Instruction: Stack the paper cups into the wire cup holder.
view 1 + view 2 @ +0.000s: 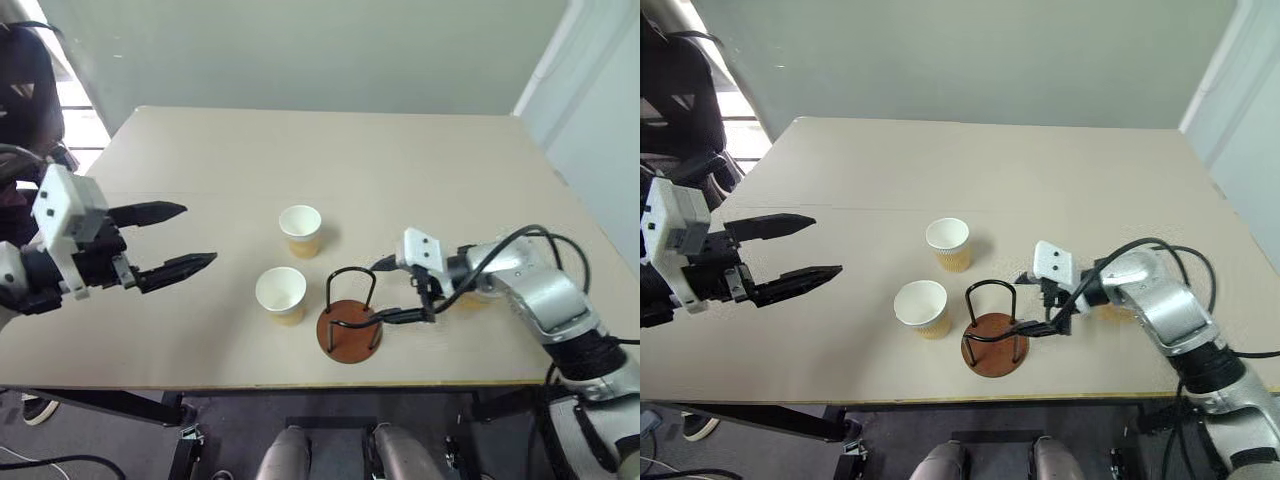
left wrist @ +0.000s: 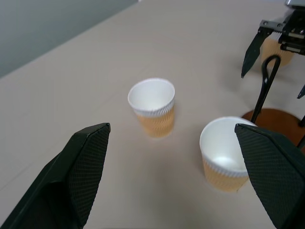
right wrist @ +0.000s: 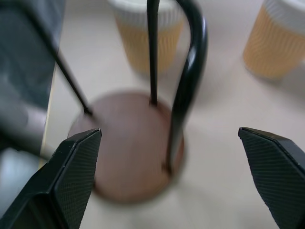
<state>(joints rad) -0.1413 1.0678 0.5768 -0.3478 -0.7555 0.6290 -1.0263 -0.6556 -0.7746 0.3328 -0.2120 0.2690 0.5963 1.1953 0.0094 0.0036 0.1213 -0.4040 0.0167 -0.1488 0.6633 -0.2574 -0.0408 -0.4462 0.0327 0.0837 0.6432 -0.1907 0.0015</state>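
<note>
Silver right arm, blk cables, white wrist blocks.

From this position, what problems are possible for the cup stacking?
1. The right gripper stands open right beside the wire cup holder, one finger by its wire loops; a careless pull could snag and tip it.
2. The holder sits near the table's front edge, so a push might send it off.
3. A third cup sits behind the right arm, which may knock it when swinging back. The two cups in front stand upright, apart from the open left gripper.
</note>
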